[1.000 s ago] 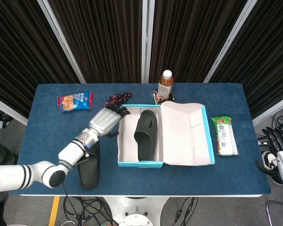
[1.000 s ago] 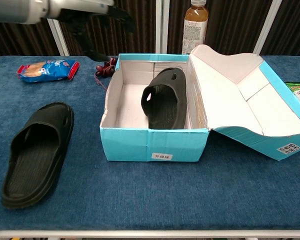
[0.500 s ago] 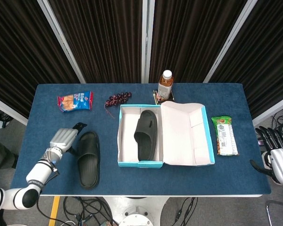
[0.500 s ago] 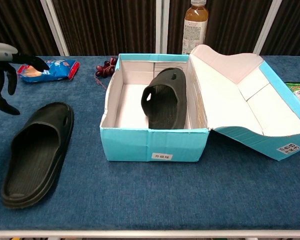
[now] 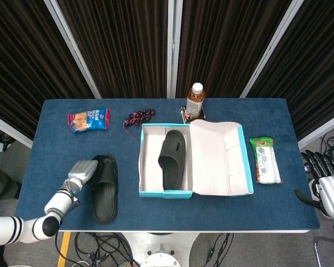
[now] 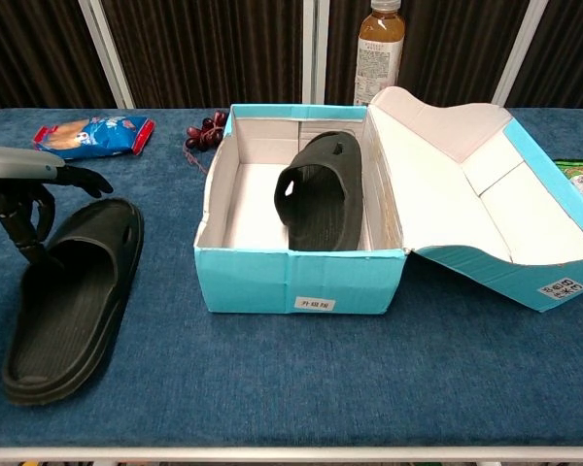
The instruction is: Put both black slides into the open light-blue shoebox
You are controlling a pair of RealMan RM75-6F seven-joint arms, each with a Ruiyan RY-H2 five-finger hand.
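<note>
With one slide (image 6: 316,194) already in the shoebox (image 6: 301,277), the left hand (image 6: 24,209), fingers spread and apparently empty, hovered at the second slide (image 6: 68,301), which needed gripping next.

Matt black rubbery slides (image 6: 68,291), one lower left, sit by a smooth light-blue cardboard shoebox (image 6: 301,277) on napped dark-blue cloth tabletop (image 6: 369,388), near a glossy plastic bottle (image 6: 380,49).
</note>
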